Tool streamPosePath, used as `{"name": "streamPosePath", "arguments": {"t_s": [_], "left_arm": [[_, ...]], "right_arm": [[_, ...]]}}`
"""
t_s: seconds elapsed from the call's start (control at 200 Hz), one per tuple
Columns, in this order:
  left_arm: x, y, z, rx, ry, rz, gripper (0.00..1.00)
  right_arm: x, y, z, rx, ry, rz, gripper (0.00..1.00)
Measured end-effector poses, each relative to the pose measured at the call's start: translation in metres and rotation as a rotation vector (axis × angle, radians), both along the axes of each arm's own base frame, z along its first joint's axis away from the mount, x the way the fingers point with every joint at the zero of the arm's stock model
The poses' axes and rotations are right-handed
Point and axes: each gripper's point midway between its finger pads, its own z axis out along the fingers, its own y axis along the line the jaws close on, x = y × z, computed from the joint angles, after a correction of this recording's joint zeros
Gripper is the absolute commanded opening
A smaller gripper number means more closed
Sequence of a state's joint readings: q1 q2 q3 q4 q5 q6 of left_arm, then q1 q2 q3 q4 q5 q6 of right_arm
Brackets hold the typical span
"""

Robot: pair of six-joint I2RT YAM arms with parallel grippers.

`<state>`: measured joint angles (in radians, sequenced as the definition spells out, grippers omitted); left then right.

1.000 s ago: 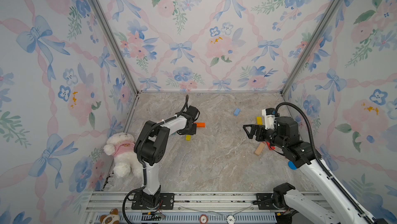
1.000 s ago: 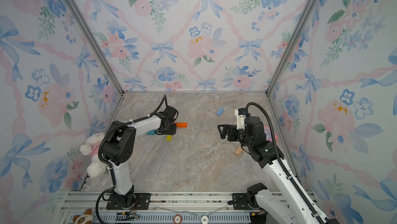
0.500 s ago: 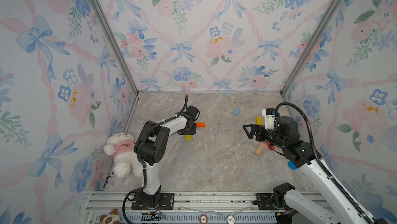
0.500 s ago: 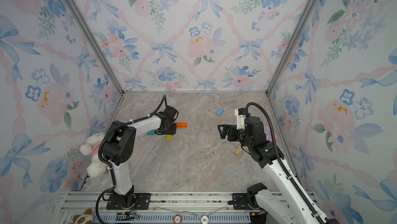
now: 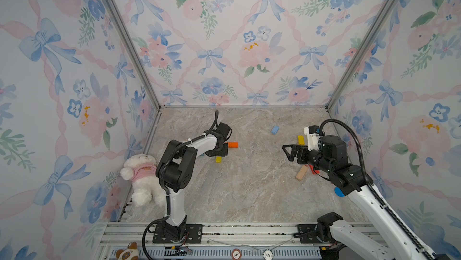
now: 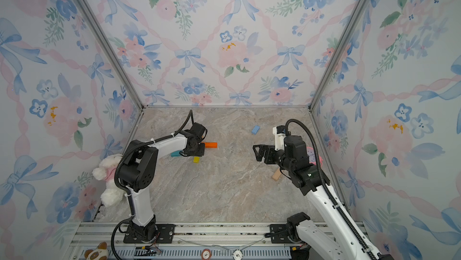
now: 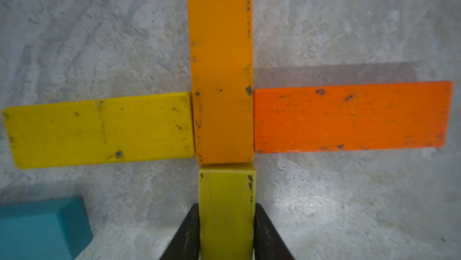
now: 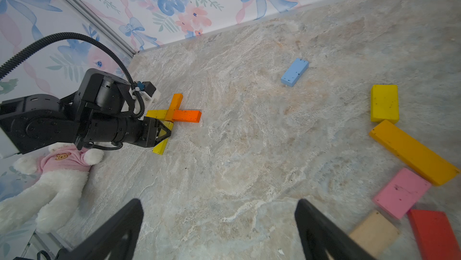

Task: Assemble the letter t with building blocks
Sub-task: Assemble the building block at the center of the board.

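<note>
The t lies flat toward the left side of the marble worktop [image 5: 249, 191]. An amber block [image 7: 220, 66] forms the upright. A yellow block [image 7: 99, 129] and an orange block [image 7: 349, 117] butt against its sides as the crossbar, and an olive-yellow block [image 7: 225, 186] meets its end. The left claw [image 7: 225, 207] is clamped on that olive-yellow block (fingers flush to both long sides). A teal block [image 7: 37, 226] lies near. The right claw [image 8: 219, 202] hangs spread wide and empty, with a pink block [image 8: 400, 192] and a red block [image 8: 434, 233] lying close by.
</note>
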<state>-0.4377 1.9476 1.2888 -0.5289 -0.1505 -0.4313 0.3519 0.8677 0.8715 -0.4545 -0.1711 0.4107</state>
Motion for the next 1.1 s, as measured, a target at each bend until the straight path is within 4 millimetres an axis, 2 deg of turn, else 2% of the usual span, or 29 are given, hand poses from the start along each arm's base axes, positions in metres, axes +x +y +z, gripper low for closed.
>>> {"name": "streamPosePath", "arguments": {"t_s": [0.53,0.66,0.83,0.855,0.88,1.1], "left_arm": [[0.001,0.001,0.001,-0.001,-0.005,0.020,0.54],[0.001,-0.002,0.010,-0.014,-0.025,0.021,0.59],[0.002,-0.004,0.053,-0.063,-0.116,0.028,0.66],[0.002,-0.004,0.061,-0.072,-0.135,0.029,0.72],[0.002,-0.003,0.070,-0.081,-0.152,0.029,0.73],[-0.008,0.001,0.158,-0.181,-0.332,0.035,0.78]], "right_arm": [[-0.002,-0.001,-0.002,0.000,0.000,0.000,0.97],[-0.002,-0.001,-0.002,0.000,-0.001,0.000,0.97],[-0.002,-0.001,-0.002,0.000,-0.001,0.001,0.97],[-0.002,-0.001,-0.002,0.000,-0.001,0.000,0.97],[-0.003,-0.001,-0.002,0.000,0.000,0.000,0.97],[-0.009,-0.005,-0.003,-0.016,0.019,-0.006,0.97]]}}
